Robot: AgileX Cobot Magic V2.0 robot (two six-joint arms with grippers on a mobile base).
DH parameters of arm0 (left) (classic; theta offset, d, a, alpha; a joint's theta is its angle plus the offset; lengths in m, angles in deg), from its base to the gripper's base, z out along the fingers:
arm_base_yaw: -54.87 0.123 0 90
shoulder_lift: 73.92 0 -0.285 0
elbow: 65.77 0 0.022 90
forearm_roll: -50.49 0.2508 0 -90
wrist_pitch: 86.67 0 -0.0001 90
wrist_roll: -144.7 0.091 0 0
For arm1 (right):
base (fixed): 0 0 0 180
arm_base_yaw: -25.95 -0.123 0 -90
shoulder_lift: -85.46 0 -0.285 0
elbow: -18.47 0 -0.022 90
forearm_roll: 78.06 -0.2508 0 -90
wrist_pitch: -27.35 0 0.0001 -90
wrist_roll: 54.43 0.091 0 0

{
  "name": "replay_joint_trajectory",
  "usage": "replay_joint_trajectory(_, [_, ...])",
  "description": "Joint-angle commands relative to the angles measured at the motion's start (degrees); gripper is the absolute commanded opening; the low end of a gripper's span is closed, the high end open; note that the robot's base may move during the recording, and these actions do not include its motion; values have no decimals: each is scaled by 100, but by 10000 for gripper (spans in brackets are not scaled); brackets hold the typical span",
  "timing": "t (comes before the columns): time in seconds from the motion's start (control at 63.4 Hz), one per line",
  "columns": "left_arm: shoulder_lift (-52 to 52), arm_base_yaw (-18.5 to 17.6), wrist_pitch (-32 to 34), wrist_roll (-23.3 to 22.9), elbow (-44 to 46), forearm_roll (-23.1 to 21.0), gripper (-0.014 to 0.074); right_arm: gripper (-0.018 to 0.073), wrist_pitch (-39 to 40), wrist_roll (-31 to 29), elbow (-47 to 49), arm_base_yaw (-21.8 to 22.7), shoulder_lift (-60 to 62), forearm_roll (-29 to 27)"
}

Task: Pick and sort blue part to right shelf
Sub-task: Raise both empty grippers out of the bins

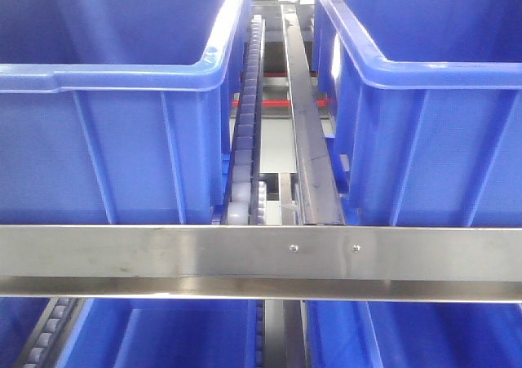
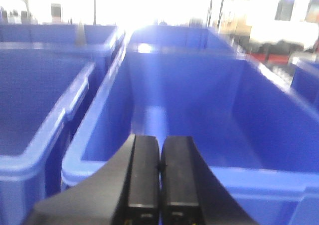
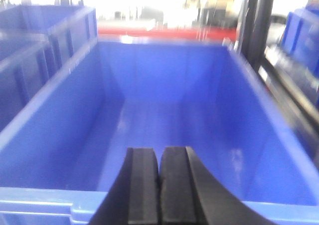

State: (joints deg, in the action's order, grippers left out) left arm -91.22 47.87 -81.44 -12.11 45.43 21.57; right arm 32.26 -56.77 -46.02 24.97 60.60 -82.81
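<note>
Where rollers run, steel-railed right shelf point(image 1: 163, 254), blue bins point(image 1: 106, 74).

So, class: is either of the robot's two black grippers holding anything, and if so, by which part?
Nothing is held: the left gripper and the right gripper are both shut with pads together, each in front of a blue plastic bin.

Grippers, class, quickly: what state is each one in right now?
Left gripper: closed, pads together, holding nothing visible, in front of a blue bin.
Right gripper: closed, holding nothing visible, in front of another bin.
</note>
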Motion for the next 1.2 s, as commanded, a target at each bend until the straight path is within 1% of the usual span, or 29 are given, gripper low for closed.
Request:
replay_joint_trajectory(0.0, [198,5,426,28,133,-41,125,32,517,-41,162,50,47,-1])
replay_joint_trajectory(0.52, [271,5,415,28,133,-50,125,32,517,-41,162,50,49,-1])
replay_joint_trajectory(0.646, [271,5,415,28,133,-50,125,32,566,-41,-28,50,167,-1])
replay_joint_trajectory(1.009, [271,5,415,28,133,-50,125,32,384,-41,-1156,50,1603,9])
replay_joint_trajectory(1.088, [271,5,415,28,133,-50,125,32,345,-41,-1336,50,1783,116])
replay_joint_trajectory(1.119, [271,5,415,28,133,-50,125,32,186,-41,-1323,50,1875,159])
replay_joint_trajectory(1.182, [271,5,415,28,133,-50,125,32,229,-41,-1324,50,1890,270])
